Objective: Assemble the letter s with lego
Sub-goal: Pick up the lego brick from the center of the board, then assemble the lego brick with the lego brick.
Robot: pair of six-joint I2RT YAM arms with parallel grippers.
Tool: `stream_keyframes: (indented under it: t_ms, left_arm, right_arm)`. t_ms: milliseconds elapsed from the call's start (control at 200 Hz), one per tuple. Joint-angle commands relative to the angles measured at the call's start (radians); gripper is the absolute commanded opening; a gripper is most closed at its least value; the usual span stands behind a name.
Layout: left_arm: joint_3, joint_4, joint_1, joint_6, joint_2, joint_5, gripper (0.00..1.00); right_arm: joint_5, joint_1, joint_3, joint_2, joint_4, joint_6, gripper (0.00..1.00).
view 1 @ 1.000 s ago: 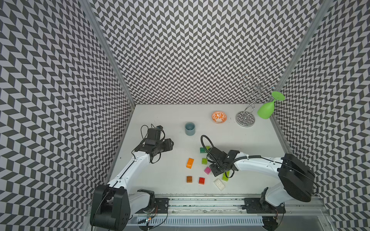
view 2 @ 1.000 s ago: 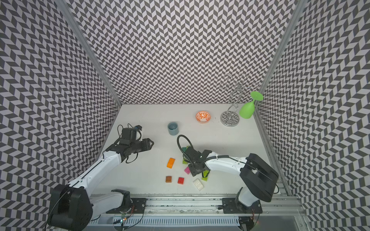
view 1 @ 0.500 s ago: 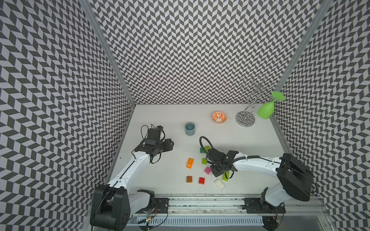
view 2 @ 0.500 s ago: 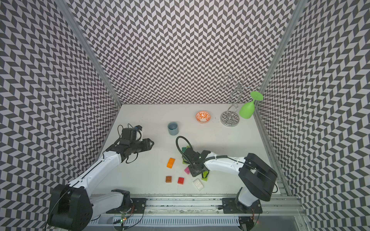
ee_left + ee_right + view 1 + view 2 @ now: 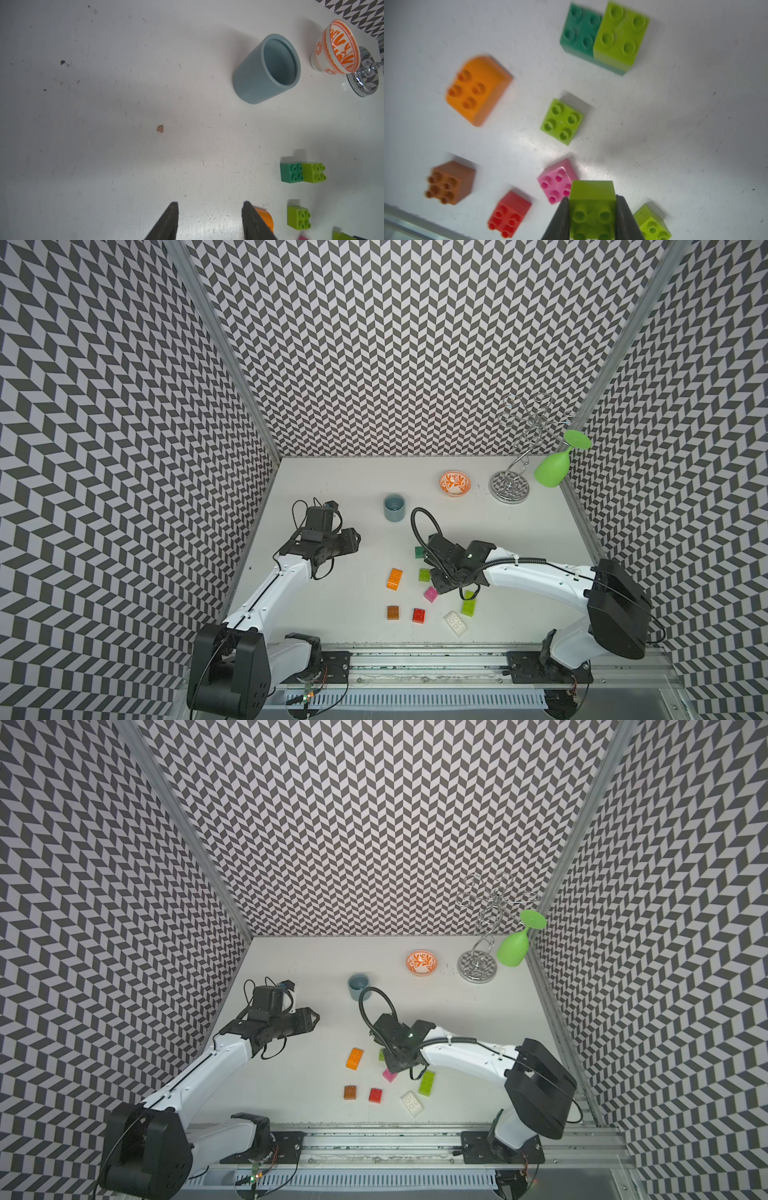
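We see our right claw (image 5: 592, 197) clamped on a lime green square studded plastic brick (image 5: 591, 188), just beside a pink square brick (image 5: 556, 182). An orange oblong brick (image 5: 394, 578), a brown square brick (image 5: 393, 612), a red square brick (image 5: 419, 615) and a white oblong brick (image 5: 454, 623) lie scattered on the white tabletop (image 5: 332, 489) nearby. Our left claw (image 5: 210, 202) hangs over bare tabletop with its jaws apart, near a grey-blue round cup (image 5: 268, 68).
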Motion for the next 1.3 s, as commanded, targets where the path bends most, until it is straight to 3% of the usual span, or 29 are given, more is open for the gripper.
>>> stream_keyframes:
  t_ms: [0,75,125,421,686,1292]
  left_arm:
    - [-0.011,0.018,0.008,0.014,-0.015,0.014,0.52]
    - [-0.011,0.019,0.008,0.013,-0.020,0.017,0.51]
    - [-0.013,0.019,0.008,0.013,-0.025,0.018,0.51]
    - [-0.014,0.023,0.014,0.010,-0.048,0.023,0.51]
    - [-0.018,0.027,0.020,0.010,-0.059,0.037,0.52]
    - [-0.018,0.029,0.024,0.010,-0.057,0.042,0.51]
  right_arm:
    - [0.027,0.004,0.115,0.048,-0.064,0.133,0.15]
    - [0.009,0.004,0.188,0.110,-0.090,0.182,0.10]
    - [-0.005,0.004,0.224,0.144,-0.092,0.216,0.00]
    - [-0.026,0.004,0.353,0.264,-0.098,0.381,0.00]
    - [-0.010,0.004,0.348,0.295,-0.098,0.458,0.00]
    - [0.035,0.001,0.330,0.359,-0.116,0.471,0.00]
